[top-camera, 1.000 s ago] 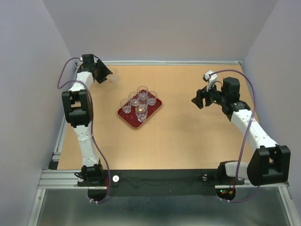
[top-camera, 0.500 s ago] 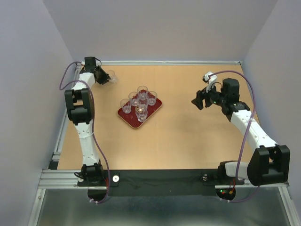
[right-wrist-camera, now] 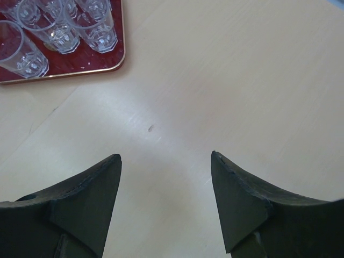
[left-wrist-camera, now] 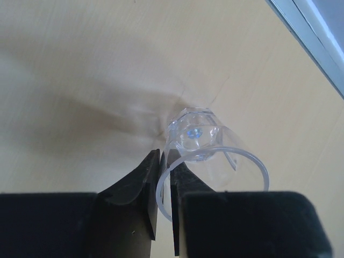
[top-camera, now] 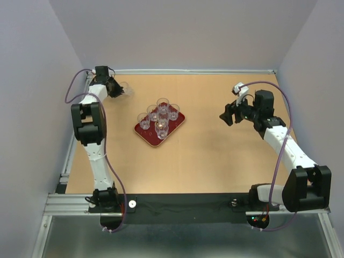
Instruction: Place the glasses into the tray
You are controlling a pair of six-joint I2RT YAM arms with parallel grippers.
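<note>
Clear, thin-walled glass is what this job turns on. The seventh glass (left-wrist-camera: 207, 142) sits with its base on the tan table (left-wrist-camera: 80, 64), well apart from the tray (top-camera: 152, 137), off beyond the tray's far-left side near the table's corner. The left gripper (left-wrist-camera: 167, 161) has its two dark fingers nearly together across the tumbler's wall, one inside the rim and one outside, so it reads as clamped on the near side of the rim. The other six glasses (top-camera: 153, 114) stand clustered on the tray. Well to the right of the tray, the right gripper (right-wrist-camera: 165, 156) hangs with its fingers wide apart and nothing between them.

The tumbler looks light and rigid, but smooth and brittle. A pinch on one wall may let it swing or slip, so a firm yet gentle squeeze and a level carry seem wise. Setting it down among its neighbours on the tray risks a knock, so a bare patch of red is the safer target.
</note>
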